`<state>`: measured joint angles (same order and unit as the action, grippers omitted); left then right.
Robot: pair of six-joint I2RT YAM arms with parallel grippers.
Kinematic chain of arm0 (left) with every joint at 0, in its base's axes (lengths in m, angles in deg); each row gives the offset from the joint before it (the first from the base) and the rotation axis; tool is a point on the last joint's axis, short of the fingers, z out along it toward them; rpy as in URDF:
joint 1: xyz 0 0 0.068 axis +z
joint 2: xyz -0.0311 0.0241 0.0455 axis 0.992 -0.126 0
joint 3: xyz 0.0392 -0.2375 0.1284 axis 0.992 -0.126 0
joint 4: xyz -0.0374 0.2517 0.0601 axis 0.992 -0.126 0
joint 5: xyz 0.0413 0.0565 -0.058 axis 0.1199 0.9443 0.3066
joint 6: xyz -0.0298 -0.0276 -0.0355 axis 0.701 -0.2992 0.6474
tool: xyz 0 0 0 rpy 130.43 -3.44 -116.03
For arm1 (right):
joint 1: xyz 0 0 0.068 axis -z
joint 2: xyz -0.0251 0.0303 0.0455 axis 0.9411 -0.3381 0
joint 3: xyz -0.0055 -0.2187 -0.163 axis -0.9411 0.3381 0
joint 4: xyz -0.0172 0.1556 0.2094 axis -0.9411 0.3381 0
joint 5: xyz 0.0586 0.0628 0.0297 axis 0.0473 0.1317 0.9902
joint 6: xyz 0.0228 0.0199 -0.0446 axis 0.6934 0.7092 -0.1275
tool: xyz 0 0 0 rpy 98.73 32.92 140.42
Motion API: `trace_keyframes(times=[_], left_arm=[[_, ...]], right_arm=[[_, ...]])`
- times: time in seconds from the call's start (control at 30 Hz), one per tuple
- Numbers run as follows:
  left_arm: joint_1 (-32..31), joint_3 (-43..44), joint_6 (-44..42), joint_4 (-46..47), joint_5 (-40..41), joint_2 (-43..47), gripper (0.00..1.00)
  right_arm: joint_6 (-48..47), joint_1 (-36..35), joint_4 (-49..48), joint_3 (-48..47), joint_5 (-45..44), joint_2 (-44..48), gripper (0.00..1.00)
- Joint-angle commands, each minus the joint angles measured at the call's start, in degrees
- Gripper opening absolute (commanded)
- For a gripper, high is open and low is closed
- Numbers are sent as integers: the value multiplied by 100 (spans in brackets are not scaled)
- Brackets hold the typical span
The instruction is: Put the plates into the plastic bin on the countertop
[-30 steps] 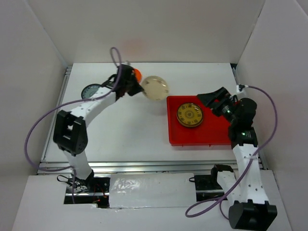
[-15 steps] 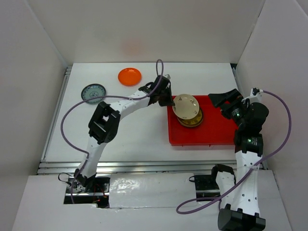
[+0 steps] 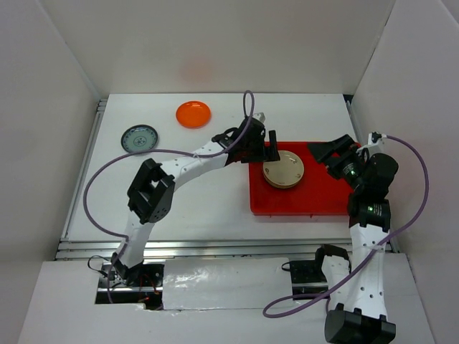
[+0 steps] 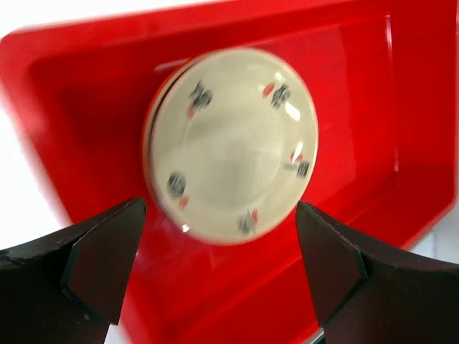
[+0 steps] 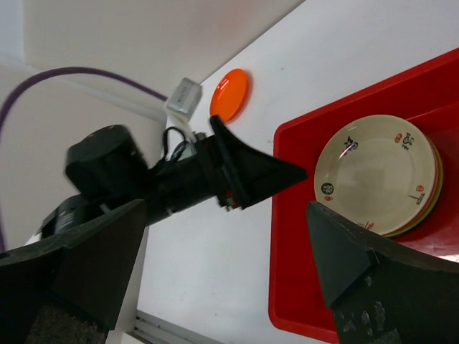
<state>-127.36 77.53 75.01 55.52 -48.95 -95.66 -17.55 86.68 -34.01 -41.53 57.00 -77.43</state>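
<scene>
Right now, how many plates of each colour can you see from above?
Orange plate: 1
Grey-blue patterned plate: 1
Cream plate, on top in the red bin: 1
Total: 3 in full view; any under the cream one cannot be counted.

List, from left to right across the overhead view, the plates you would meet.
grey-blue patterned plate → orange plate → cream plate, which lies on top of another plate inside the red bin.
</scene>
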Motion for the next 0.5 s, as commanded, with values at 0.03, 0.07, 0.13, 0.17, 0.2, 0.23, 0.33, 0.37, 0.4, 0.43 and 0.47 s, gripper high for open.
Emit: trace_keyframes(times=[0.03,0.07,0.13,0.17,0.2,0.23,0.33,0.37,0.4,0.43,0.47], left_arm=[[-268,-408,-161,-215,1171,1164,99],[-286,-452,-117,-303,1434,1461,99],[-190,-775,153,-567,2269,1918,99],[-68,-908,330,-681,2516,2034,99],[99,-1057,566,-830,2684,2114,99],[623,-1363,821,-1232,2676,2184,99],[1966,-2663,1333,-705,1730,2422,99],[2268,-3050,1290,-256,1510,2570,99],[2559,-3437,1272,192,1342,2624,99],[3040,-4006,1211,614,1010,2642,99],[3254,-4212,1062,1410,885,2599,99]], right_arm=[[76,34,-374,75,218,26,100],[94,25,-444,76,271,26,100],[111,-1,-576,163,411,-26,100],[94,-19,-638,190,412,-52,100],[68,-54,-734,225,533,-79,100],[59,-97,-857,321,639,-201,100],[85,-369,-1367,410,1184,-570,100],[76,-588,-1498,410,1237,-641,100],[76,-712,-1578,418,1264,-702,100],[85,-826,-1614,436,1273,-773,100],[94,-923,-1840,445,1299,-799,100]])
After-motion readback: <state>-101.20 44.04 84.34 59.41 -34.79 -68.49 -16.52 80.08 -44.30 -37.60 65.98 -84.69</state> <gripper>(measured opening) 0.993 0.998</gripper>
